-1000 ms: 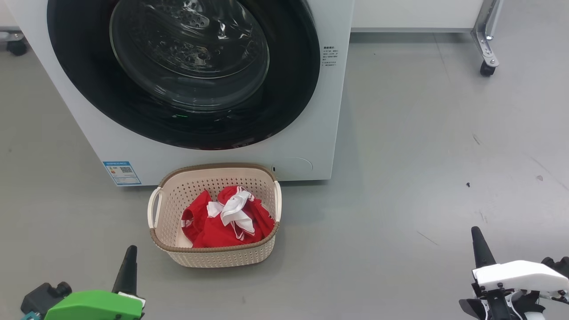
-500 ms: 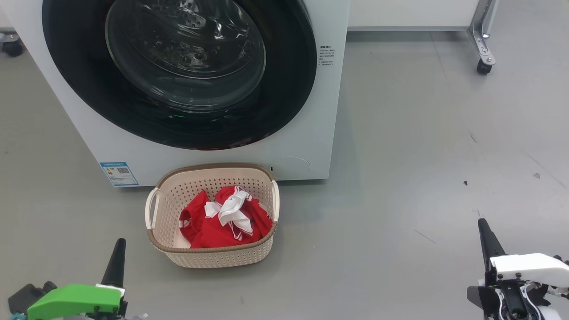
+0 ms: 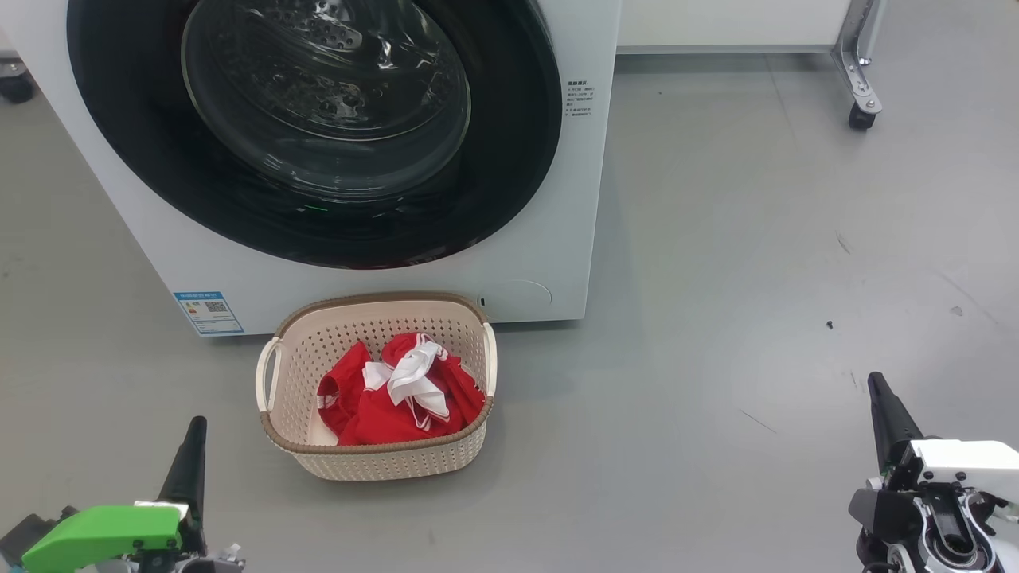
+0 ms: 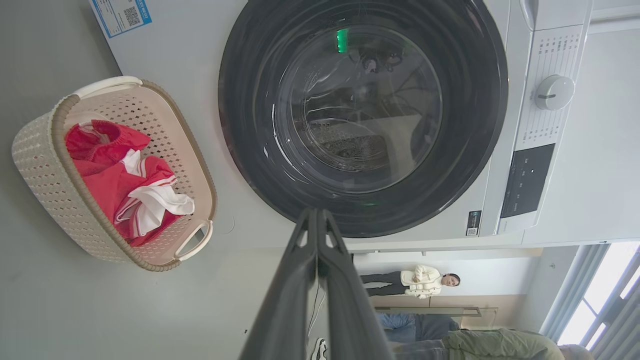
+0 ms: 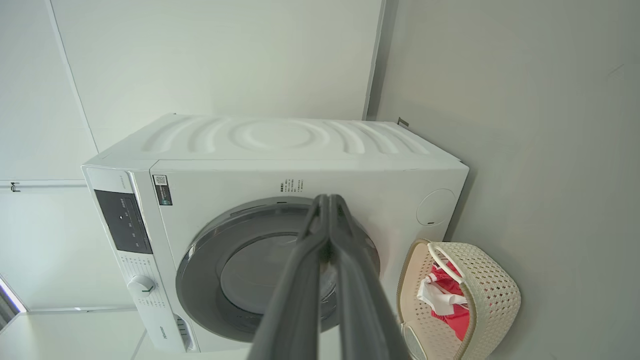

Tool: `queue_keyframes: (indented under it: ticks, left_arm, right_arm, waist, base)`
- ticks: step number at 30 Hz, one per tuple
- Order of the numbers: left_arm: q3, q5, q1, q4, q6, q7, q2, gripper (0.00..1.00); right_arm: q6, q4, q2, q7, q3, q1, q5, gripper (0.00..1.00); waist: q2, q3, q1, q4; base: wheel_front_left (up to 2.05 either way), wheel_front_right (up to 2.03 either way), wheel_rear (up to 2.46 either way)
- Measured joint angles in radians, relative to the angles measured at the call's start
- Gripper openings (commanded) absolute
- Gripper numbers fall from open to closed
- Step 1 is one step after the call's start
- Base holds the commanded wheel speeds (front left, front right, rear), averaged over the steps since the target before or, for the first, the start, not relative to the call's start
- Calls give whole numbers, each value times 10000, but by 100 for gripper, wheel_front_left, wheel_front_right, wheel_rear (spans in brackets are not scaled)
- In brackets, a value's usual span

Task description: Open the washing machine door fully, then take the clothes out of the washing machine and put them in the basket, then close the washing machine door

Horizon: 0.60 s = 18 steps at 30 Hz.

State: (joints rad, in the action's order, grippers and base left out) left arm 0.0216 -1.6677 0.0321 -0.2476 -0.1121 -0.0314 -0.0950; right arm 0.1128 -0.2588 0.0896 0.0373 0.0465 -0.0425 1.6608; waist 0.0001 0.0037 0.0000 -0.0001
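beyond the left fingers (image 3: 185, 465), apart: the basket (image 3: 374, 465)

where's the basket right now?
In the head view the basket sits on the floor left of centre, just in front of the washing machine, below its door, with the red clothes inside.

the grey floor (image 3: 716, 239) lay scuffed ahead of the right hand (image 3: 878, 386), with a small dark speck (image 3: 829, 324) just ahead of that hand and slightly to its inner side. far ahead of it a metal leg (image 3: 856, 56) stood on a black caster (image 3: 859, 118), beside a white wall panel (image 3: 716, 24). a dark wheel (image 3: 14, 86) sat far ahead of the left hand (image 3: 193, 430), to its outer side. well beyond that hand, in its wrist view, were a person (image 4: 422, 281) in a cream top and a bright window (image 4: 600, 290).
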Motion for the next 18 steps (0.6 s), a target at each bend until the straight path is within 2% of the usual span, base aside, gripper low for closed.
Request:
queue_keyframes:
  ticks: [18]
  left_arm:
    - [-65, -58, 98, -96, -10, -27, 0, 0]
  right_arm:
    - [4, -81, 17, 31, 29, -99, 100, 0]
  waist:
    - [0, -5, 0, -1]
  base:
    - [0, 0, 0]
